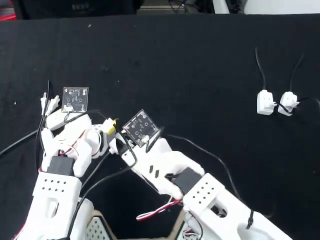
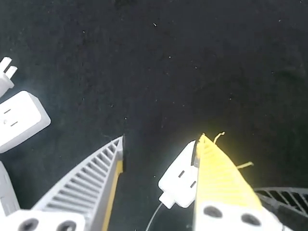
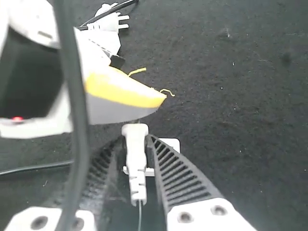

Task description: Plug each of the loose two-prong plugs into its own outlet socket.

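Right wrist view showed the plug (image 3: pixel 134 161) pinched between the right gripper's (image 3: pixel 135 141) fingers, just by the socket (image 3: pixel 169 144). The left gripper (image 2: pixel 161 139) stood open, one finger against that socket. Doing it well likely meant squaring prongs to slots, then pushing straight.

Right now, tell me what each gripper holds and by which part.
Right gripper pinches a white plug by its body, near the cord. Left gripper is open, holding nothing; a socket lies beside it.

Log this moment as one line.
left jaws: open, beside socket | right jaws: shut on plug | socket: slots empty | second plug, second socket: not joined
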Robot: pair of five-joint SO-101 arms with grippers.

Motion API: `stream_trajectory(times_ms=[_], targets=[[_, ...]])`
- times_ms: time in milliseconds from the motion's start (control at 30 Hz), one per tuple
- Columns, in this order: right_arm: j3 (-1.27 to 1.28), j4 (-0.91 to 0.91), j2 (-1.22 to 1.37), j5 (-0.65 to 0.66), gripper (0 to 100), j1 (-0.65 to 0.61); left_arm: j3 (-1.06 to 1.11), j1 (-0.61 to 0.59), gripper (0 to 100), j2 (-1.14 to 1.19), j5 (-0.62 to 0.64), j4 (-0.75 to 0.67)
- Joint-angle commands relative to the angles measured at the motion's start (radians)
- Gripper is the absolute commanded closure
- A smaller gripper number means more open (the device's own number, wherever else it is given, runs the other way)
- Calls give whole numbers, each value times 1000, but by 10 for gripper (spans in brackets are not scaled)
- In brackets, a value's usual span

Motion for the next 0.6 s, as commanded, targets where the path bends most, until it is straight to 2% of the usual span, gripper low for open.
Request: stream_trajectory(times_ms=[0,167,433,567], targets=[[-35,2,-51,-6,988,-3,4,4,762,0,-12,9],[-54,74,-50,68,988,-5,19,4,762,0,-12,2],[-148,242,-44,77,988,-2,-4,1,762,0,-8,0],[-240,336,45,77,988,-2,-44,-107,762,0,-12,18]])
